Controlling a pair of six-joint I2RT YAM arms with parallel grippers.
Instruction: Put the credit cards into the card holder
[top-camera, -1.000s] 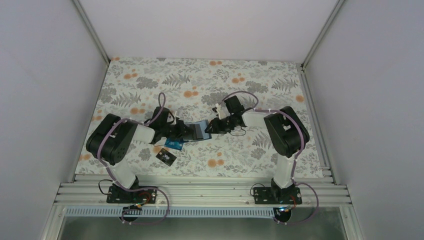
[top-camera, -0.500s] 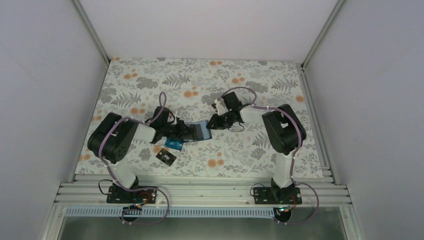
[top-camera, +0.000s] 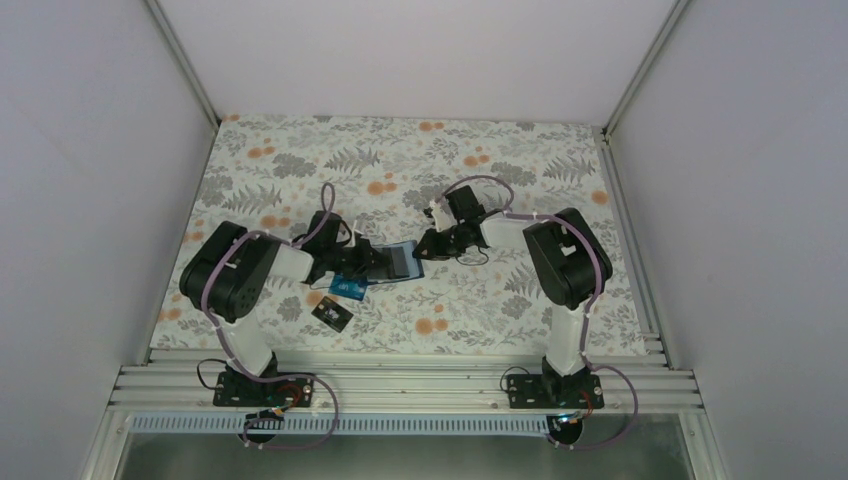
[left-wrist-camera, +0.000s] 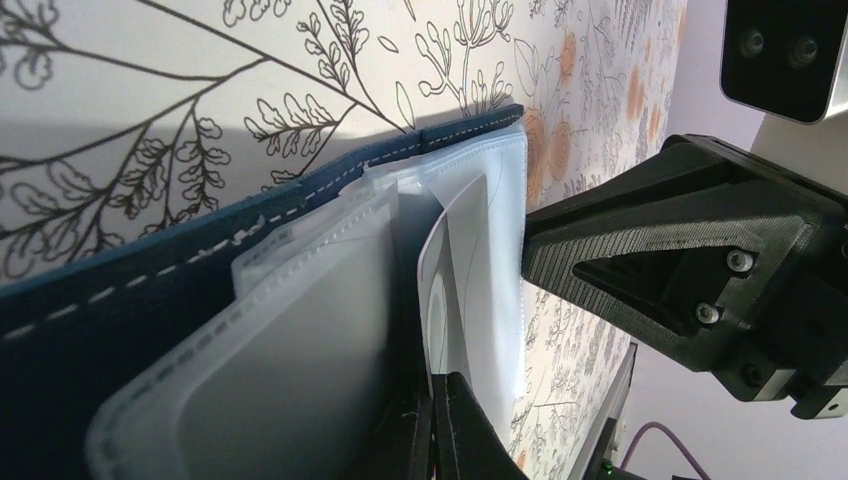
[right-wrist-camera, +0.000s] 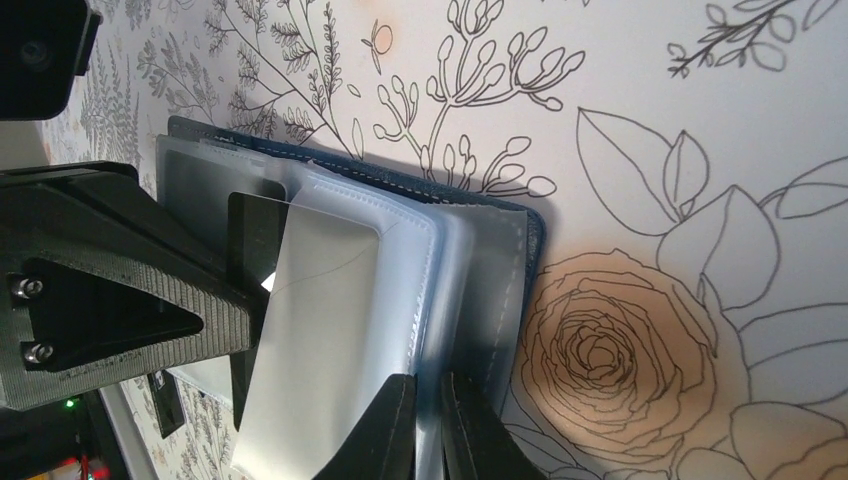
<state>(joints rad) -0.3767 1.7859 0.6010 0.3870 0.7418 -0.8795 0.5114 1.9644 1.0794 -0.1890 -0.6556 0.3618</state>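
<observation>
Toward the near-left corner of the flower-printed tabletop (top-camera: 500, 160) lies a small black rectangular card with light markings (top-camera: 331, 314). Just beyond it is a thin teal-blue card (top-camera: 347, 290); both wait outside the holder.

Farther in, left of the tabletop's middle, the dark navy folding card holder (left-wrist-camera: 90, 370) lies open between the two arms, its clear plastic leaves fanned up. The left gripper (left-wrist-camera: 437, 395) is pinched flat, apparently on the edge of a plain black card (right-wrist-camera: 255, 240) whose free end sits among the leaves. From the far side, the right gripper (right-wrist-camera: 430, 395) has its fingers drawn narrow on a clear plastic sleeve (right-wrist-camera: 425, 300), holding it off its neighbours.

The step in hand looks like feeding that black card into a pocket. To do it well:

- The right grip should hold the leaf taut enough to show a mouth, without dragging the holder along the tabletop.
- The left arm should slide the card in parallel to the stitched seam, leading corner first.
- It should let go only once the card is well seated.

A tilted card is likely to slip between two leaves instead.
</observation>
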